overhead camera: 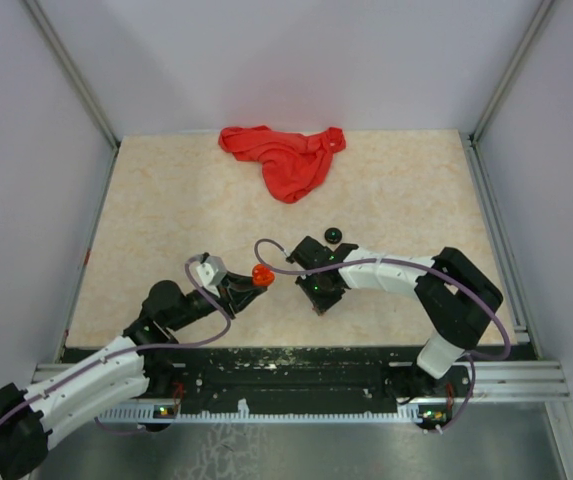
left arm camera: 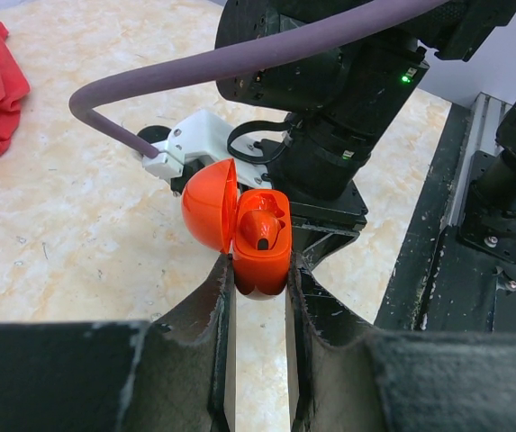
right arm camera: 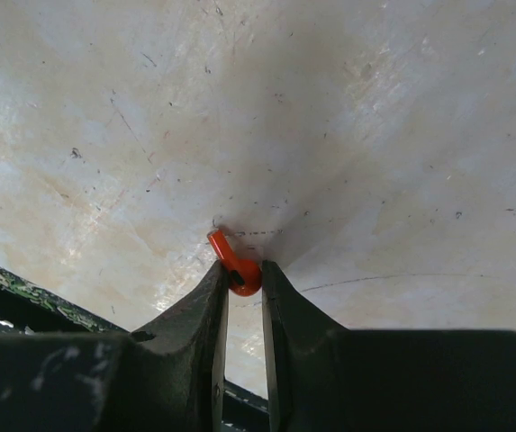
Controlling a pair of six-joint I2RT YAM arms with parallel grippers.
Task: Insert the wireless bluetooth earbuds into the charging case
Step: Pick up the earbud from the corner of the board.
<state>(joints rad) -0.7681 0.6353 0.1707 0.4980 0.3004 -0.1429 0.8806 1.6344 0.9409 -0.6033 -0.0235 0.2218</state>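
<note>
An orange charging case (left arm camera: 262, 256) stands open between the fingers of my left gripper (left arm camera: 258, 270), which is shut on its lower body. Its lid (left arm camera: 205, 205) is swung to the left, and one red earbud (left arm camera: 259, 229) sits in a well inside. From above, the case (overhead camera: 262, 274) is held just left of the right arm's wrist. My right gripper (right arm camera: 244, 274) points down at the tabletop, shut on a second red earbud (right arm camera: 241, 270) whose stem (right arm camera: 221, 244) sticks out up and to the left. In the top view the right gripper (overhead camera: 319, 297) is low over the table, right of the case.
A crumpled red cloth (overhead camera: 281, 157) lies at the back of the beige table. A small black round object (overhead camera: 333, 236) rests just behind the right wrist. The right arm's purple cable (left arm camera: 239, 54) loops close above the case. A metal rail (overhead camera: 296, 375) runs along the near edge.
</note>
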